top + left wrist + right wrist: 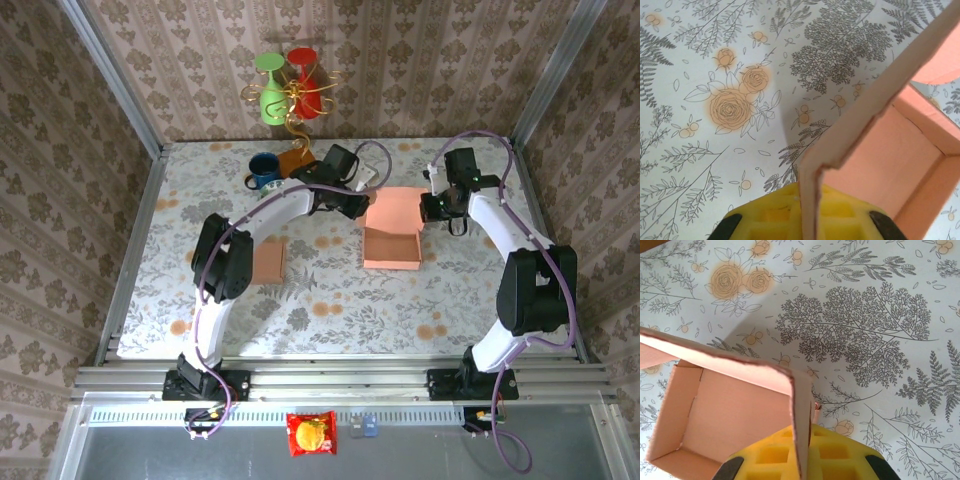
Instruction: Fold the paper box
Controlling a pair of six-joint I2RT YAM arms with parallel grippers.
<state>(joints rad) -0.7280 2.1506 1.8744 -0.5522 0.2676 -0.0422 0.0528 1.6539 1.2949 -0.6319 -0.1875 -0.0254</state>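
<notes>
Paper box (392,235) sits on the floral table (330,310), right of centre and toward the far half, between the two arms. Salmon-pink card; tray walls stand up, and a flap lies open on its far side. Left gripper (358,205) is at the box's far-left corner, right gripper (432,208) at its far-right edge, both touching the card. Left wrist view: the left gripper (807,220) has its yellow pads (775,217) pressed together on a thin upright panel of the paper box (880,165), no gap visible either side of the card; the box interior shows to the right of the panel. Right wrist view: the right gripper (802,457) is likewise closed tight, its yellow pads (840,455) pinching a side wall of the paper box (735,410) just below a bent top corner; the open tray lies to the left. Elsewhere: a flat cardboard sheet (268,260) of the same colour lies left of the box, well apart from it. Blue mug (265,170) stands near the far edge, left of the left gripper. Green and red wine glasses (290,85) hang against the back wall. A red snack packet (311,434) lies in front of the arm bases, off the table.
</notes>
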